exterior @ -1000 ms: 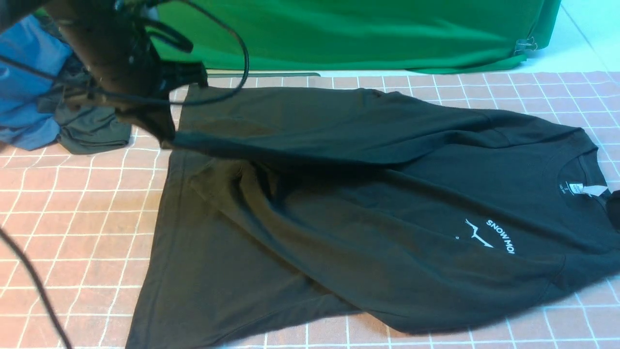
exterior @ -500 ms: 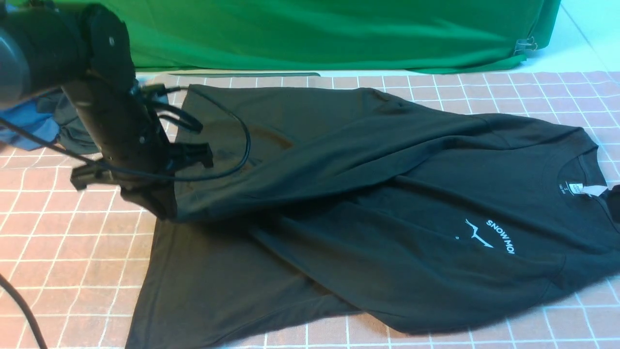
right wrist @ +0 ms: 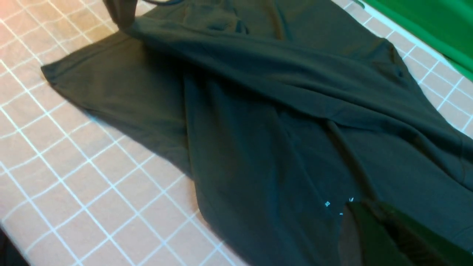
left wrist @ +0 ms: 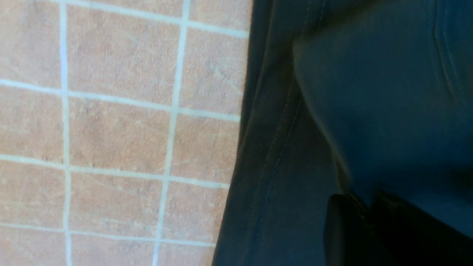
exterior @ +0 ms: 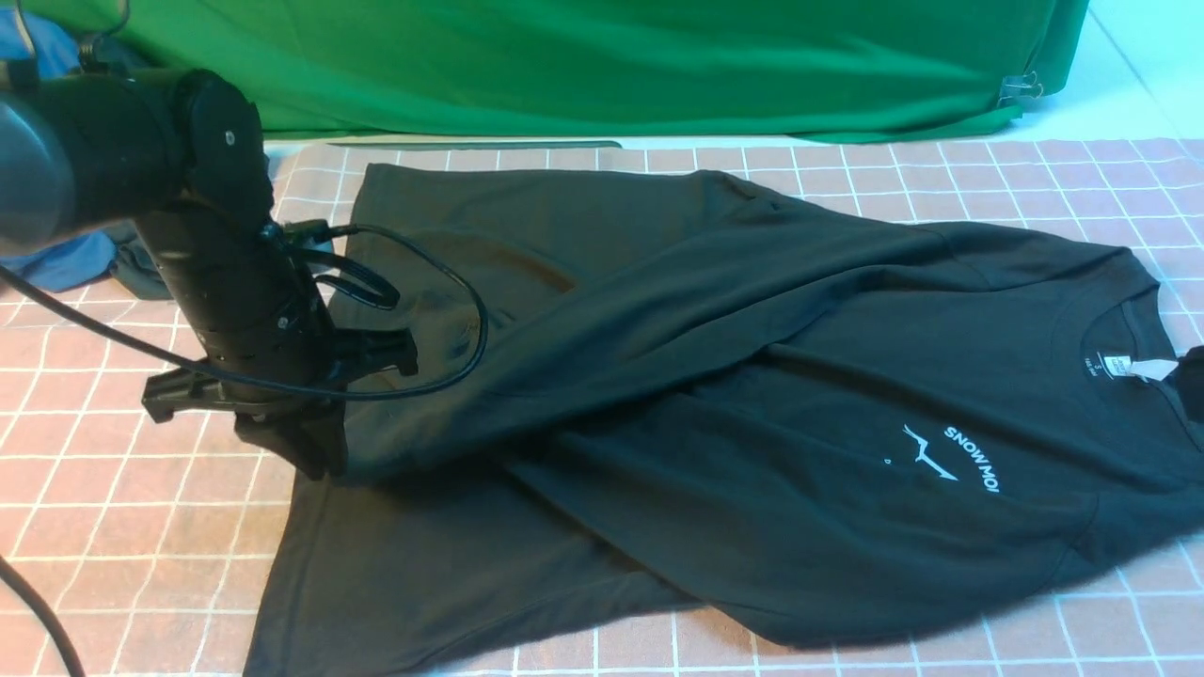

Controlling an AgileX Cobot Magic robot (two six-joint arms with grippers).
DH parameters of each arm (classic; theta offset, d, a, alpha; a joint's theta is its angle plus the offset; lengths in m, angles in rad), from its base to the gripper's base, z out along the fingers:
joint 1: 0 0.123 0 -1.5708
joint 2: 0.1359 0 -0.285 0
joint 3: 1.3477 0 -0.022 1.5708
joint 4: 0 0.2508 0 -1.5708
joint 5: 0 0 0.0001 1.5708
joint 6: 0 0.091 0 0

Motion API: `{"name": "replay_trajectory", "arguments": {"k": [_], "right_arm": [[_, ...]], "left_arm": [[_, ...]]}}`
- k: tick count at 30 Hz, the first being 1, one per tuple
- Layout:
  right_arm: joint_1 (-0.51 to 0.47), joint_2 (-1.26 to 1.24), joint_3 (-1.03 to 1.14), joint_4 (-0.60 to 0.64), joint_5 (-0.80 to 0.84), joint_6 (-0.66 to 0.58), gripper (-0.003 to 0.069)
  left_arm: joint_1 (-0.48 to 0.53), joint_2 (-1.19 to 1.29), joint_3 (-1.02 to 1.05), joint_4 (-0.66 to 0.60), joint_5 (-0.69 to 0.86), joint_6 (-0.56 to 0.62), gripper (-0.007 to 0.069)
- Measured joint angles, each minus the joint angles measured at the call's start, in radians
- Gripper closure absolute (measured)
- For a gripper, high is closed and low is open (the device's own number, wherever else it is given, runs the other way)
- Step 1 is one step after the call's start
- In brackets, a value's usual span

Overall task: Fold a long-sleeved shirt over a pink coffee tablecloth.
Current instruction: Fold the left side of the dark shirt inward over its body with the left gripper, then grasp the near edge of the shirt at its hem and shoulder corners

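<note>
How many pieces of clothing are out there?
3: the black shirt in the middle; a blue garment and a grey-green garment far left, both partly hidden behind the left arm.

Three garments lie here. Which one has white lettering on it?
The large black long-sleeved shirt: it carries a white SNOW print near its collar. The blue garment and the dark grey-green garment, bunched at far left, show none.

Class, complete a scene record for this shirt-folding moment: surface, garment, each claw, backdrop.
Surface: pink coffee tablecloth, white grid
Garment: long-sleeved shirt, black, collar to the right, one sleeve lying across its body
Left claw: at that sleeve's end; grip unclear
Right claw: shut, raised well above the table, past the collar end
Backdrop: green cloth
</note>
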Motion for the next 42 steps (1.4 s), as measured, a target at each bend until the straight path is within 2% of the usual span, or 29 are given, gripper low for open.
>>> {"name": "replay_trajectory", "arguments": {"k": [2, 3, 6, 9, 12, 14, 15, 16, 18, 21, 25, 30, 32, 34, 37, 38, 39, 42], "right_arm": [[0.000, 0.000, 0.000, 0.000, -0.001, 0.002, 0.0623], [0.000, 0.000, 0.000, 0.000, -0.001, 0.005, 0.0623], [0.000, 0.000, 0.000, 0.000, -0.001, 0.036, 0.0623], [0.000, 0.001, 0.000, 0.000, 0.002, 0.103, 0.0623], [0.000, 0.037, -0.014, -0.046, 0.060, 0.176, 0.0623], [0.000, 0.082, -0.036, -0.098, 0.117, 0.209, 0.0623], [0.000, 0.086, -0.039, -0.108, 0.123, 0.215, 0.0623], [0.000, 0.115, -0.054, -0.133, 0.153, 0.224, 0.0623], [0.000, 0.164, -0.086, -0.181, 0.188, 0.244, 0.0623], [0.000, 0.209, -0.111, -0.202, 0.202, 0.249, 0.0623], [-0.032, 0.270, -0.126, -0.218, 0.202, 0.249, 0.0623], [-0.195, 0.345, -0.128, -0.198, 0.201, 0.210, 0.0623], [-0.272, 0.372, -0.128, -0.144, 0.201, 0.160, 0.0623], [-0.387, 0.413, -0.128, -0.015, 0.209, 0.072, 0.0623], [-0.485, 0.435, -0.128, 0.155, 0.211, -0.044, 0.0623], [-0.503, 0.438, -0.128, 0.202, 0.211, -0.076, 0.0623], [-0.506, 0.439, -0.128, 0.209, 0.211, -0.081, 0.0623], [-0.521, 0.440, -0.128, 0.275, 0.210, -0.132, 0.0623]], "left_arm": [[-0.001, 0.000, 0.000, 0.010, 0.005, 0.000, 0.0439], [-0.001, 0.000, 0.000, 0.030, 0.007, 0.000, 0.0383], [-0.001, 0.000, -0.001, 0.058, 0.043, 0.000, 0.0281], [-0.001, -0.009, -0.001, 0.064, 0.065, 0.000, 0.0251], [-0.001, -0.056, 0.004, 0.047, 0.065, 0.000, 0.0308], [-0.001, -0.125, 0.033, 0.014, 0.020, 0.004, 0.0413], [-0.001, -0.132, 0.036, 0.011, 0.015, 0.004, 0.0424], [-0.001, -0.178, 0.063, -0.003, -0.018, 0.004, 0.0494], [-0.001, -0.264, 0.127, -0.015, -0.064, 0.011, 0.0580], [-0.001, -0.354, 0.217, -0.032, -0.104, 0.011, 0.0609], [-0.001, -0.446, 0.369, -0.066, -0.124, 0.045, 0.0612], [-0.001, -0.484, 0.503, -0.067, -0.179, 0.056, 0.0604], [-0.001, -0.486, 0.547, -0.067, -0.216, 0.056, 0.0575], [-0.001, -0.486, 0.593, -0.068, -0.263, 0.056, 0.0518], [-0.001, -0.486, 0.632, -0.056, -0.310, 0.043, 0.0425], [-0.001, -0.485, 0.640, -0.045, -0.323, 0.021, 0.0382], [-0.001, -0.485, 0.641, -0.042, -0.326, 0.016, 0.0372], [-0.001, -0.485, 0.648, 0.026, -0.358, -0.043, 0.0214]]}}
